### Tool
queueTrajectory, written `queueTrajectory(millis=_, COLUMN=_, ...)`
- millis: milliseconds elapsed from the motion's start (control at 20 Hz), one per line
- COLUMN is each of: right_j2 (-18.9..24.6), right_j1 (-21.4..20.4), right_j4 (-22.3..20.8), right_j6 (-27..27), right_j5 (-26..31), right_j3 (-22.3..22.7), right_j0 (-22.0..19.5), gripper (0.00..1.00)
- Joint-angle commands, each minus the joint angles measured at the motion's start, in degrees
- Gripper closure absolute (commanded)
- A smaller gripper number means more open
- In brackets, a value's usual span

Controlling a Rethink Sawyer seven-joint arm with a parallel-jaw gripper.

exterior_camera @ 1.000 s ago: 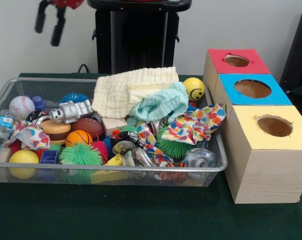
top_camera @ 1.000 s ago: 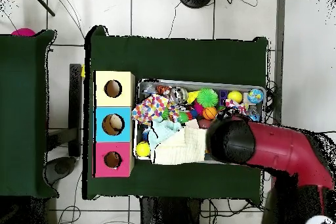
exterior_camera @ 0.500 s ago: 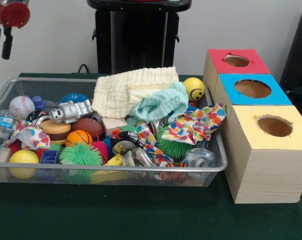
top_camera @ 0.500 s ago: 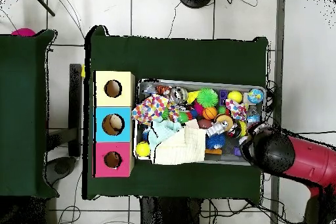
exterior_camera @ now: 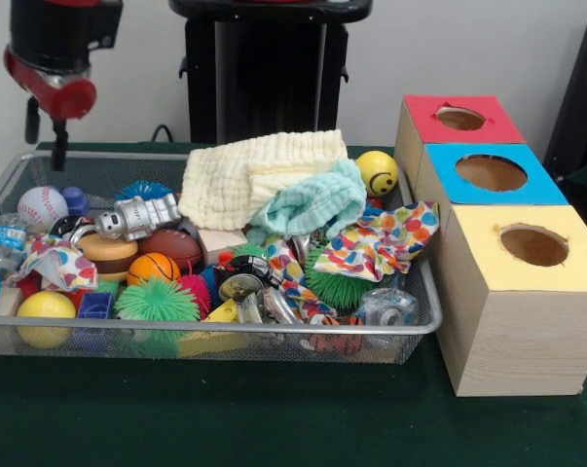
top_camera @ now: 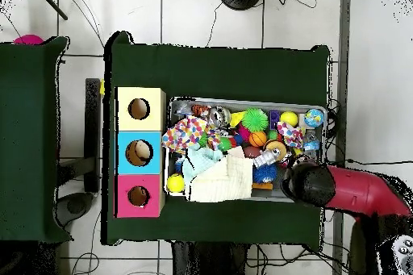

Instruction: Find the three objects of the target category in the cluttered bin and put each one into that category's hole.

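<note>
Front view: tool [exterior_camera: 45, 136] hangs above the far left corner of the wire bin [exterior_camera: 274, 331], over the baseball [exterior_camera: 42, 205]; two dark fingers point down with a gap between them and hold nothing. Bin is heaped: cream cloth [exterior_camera: 254, 175] and mint cloth [exterior_camera: 308, 204] at its far side, silver robot toy [exterior_camera: 137, 216], small basketball [exterior_camera: 153, 267], green spiky ball [exterior_camera: 157, 302]. Just right of the bin stand three boxes, red [exterior_camera: 463, 119], blue [exterior_camera: 493, 173], yellow [exterior_camera: 531, 245], each with a round hole on top.

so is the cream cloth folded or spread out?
Folded: the cream cloth sits bunched in layers atop the bin's clutter, its folded edges visible.
</note>
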Motion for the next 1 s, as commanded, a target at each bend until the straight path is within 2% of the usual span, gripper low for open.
queueTrajectory(millis=50, right_j2=4.75, right_j1=7.77, right_j4=-5.64, right_j6=-3.67, right_j5=-7.07, right_j3=1.66, right_j0=3.74, gripper=0.00)
queueTrajectory(millis=300, right_j2=0.75, right_j1=10.29, right_j4=-9.40, right_j6=0.72, right_j5=-13.37, right_j3=-1.83, right_j0=8.45, gripper=0.00)
queueTrajectory(millis=650, right_j2=-2.77, right_j1=11.90, right_j4=-8.79, right_j6=2.78, right_j5=-13.55, right_j3=-6.88, right_j0=12.65, gripper=0.00)
queueTrajectory(millis=850, right_j2=-3.85, right_j1=13.91, right_j4=-8.99, right_j6=2.47, right_j5=-15.03, right_j3=-11.04, right_j0=13.92, gripper=0.00)
queueTrajectory(millis=1000, right_j2=-5.29, right_j1=14.24, right_j4=-9.35, right_j6=2.39, right_j5=-15.38, right_j3=-12.41, right_j0=14.91, gripper=0.00)
